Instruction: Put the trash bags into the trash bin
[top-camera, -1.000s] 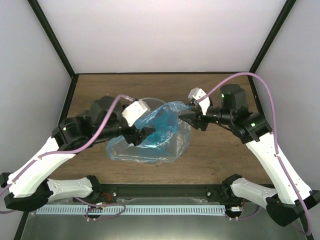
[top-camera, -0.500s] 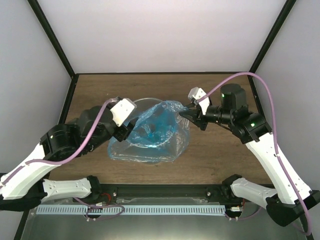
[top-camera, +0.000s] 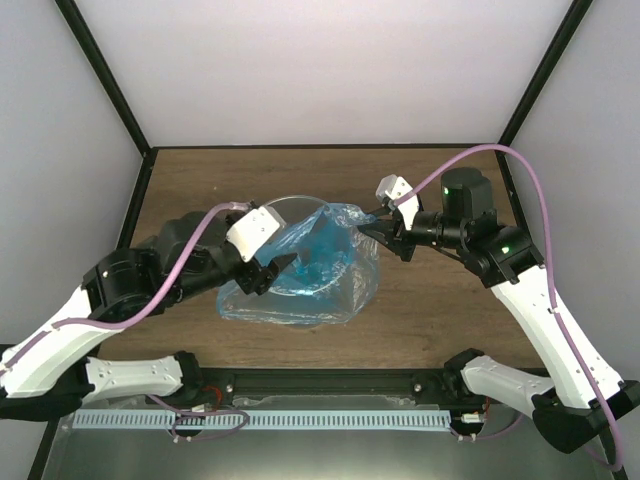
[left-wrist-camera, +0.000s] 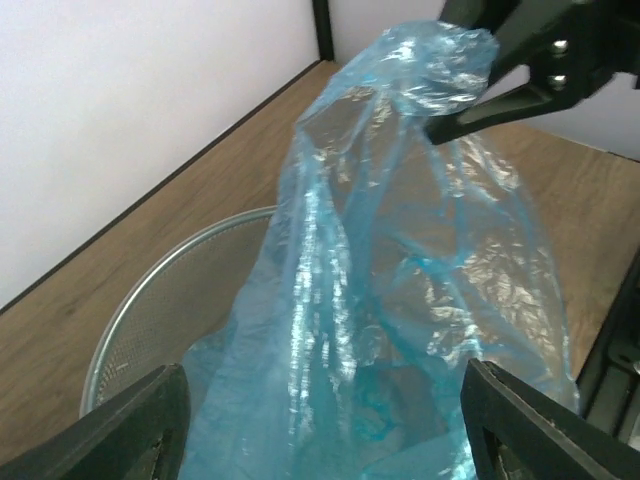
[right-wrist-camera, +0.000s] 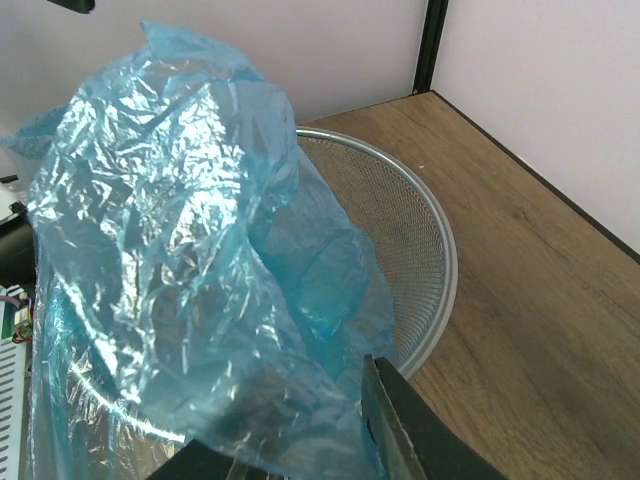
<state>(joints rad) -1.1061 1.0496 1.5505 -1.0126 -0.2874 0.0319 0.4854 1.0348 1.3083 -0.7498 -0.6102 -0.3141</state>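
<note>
Found blue bag (top-camera: 320, 265) draped over mesh bin (top-camera: 285, 202) mid-counter (top-camera: 430, 310), lower part sagging inside, top drawn up to the right. Noted right tool (top-camera: 368, 227) pinched tight on bag's top edge. Noted left tool (top-camera: 275, 270) spread wide astride the film, gripping nothing.

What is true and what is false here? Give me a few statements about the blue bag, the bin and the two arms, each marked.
1. The right tool pinches the blue bag near its top. True.
2. The bin lies tipped on its side. False: it stands upright on the table.
3. The left tool stands open. True.
4. The blue bag sits wholly inside the bin. False: much of it rises above the rim and drapes over it.
5. The bin is solid red plastic. False: it is silvery mesh.
</note>
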